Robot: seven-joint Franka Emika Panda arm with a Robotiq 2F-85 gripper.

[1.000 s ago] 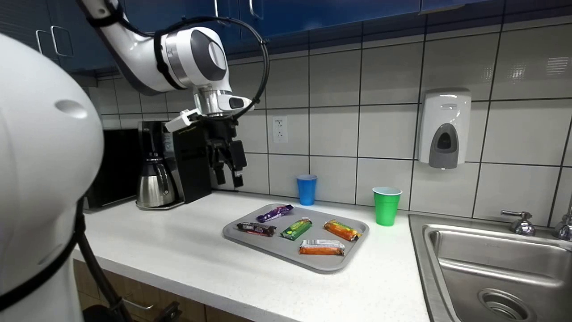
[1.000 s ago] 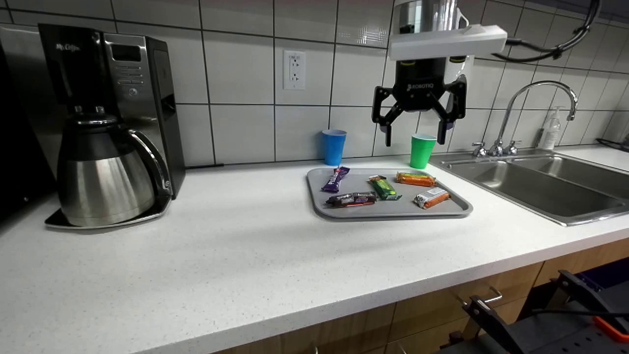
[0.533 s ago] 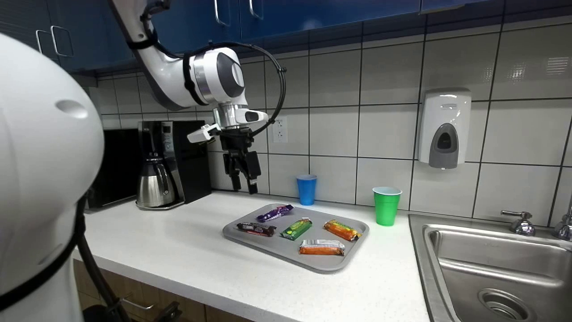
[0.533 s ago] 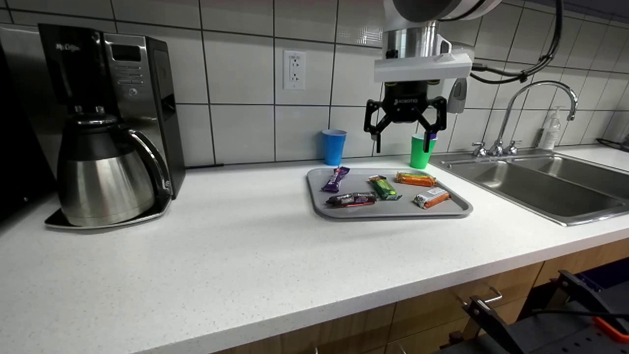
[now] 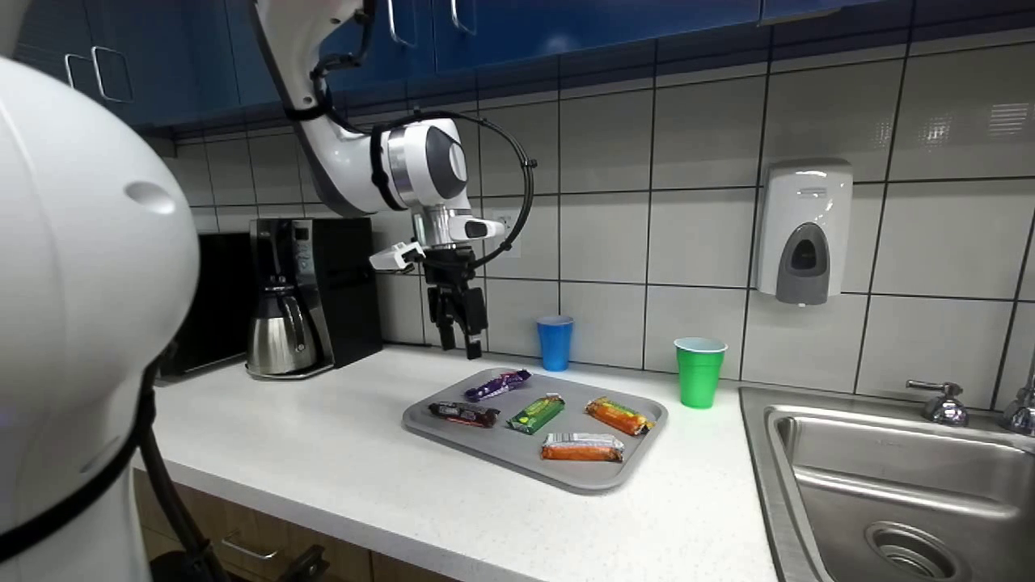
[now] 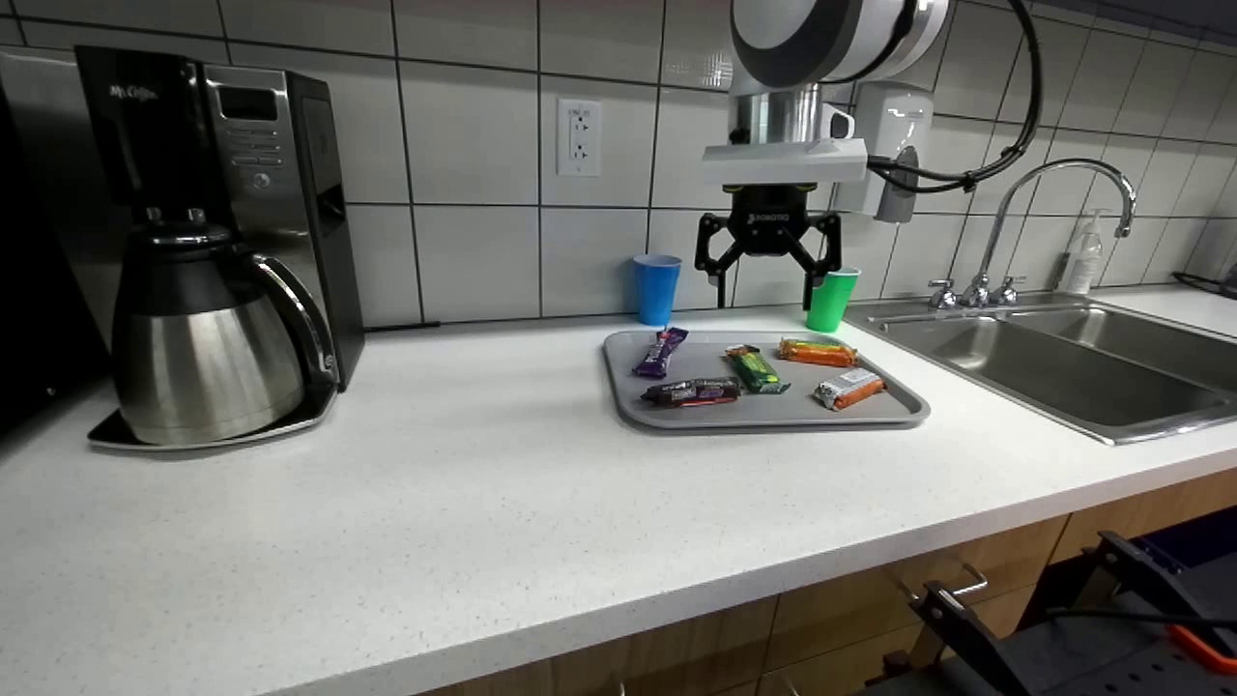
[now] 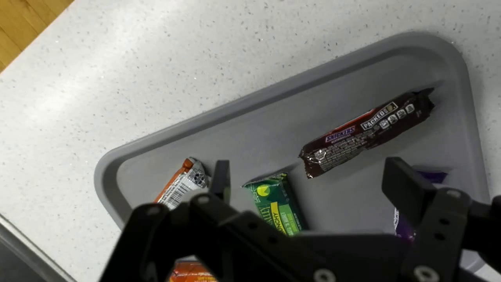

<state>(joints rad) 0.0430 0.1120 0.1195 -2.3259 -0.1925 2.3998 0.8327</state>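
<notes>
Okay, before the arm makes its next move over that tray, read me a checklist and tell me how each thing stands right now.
1. Hand open and holding nothing: ok.
2. Hand apart from the gray tray: ok, it hangs above it.
3. Snickers bar, green bar, purple bar, orange-and-white bar and orange-yellow bar on the tray, none stacked: ok.
4. Blue cup and green cup upright, off the tray: ok.
5. Purple bar unobstructed in the wrist view: not ok, a finger partly covers it.
6. Bar undersides sealed: cannot tell, hidden from every view.
</notes>
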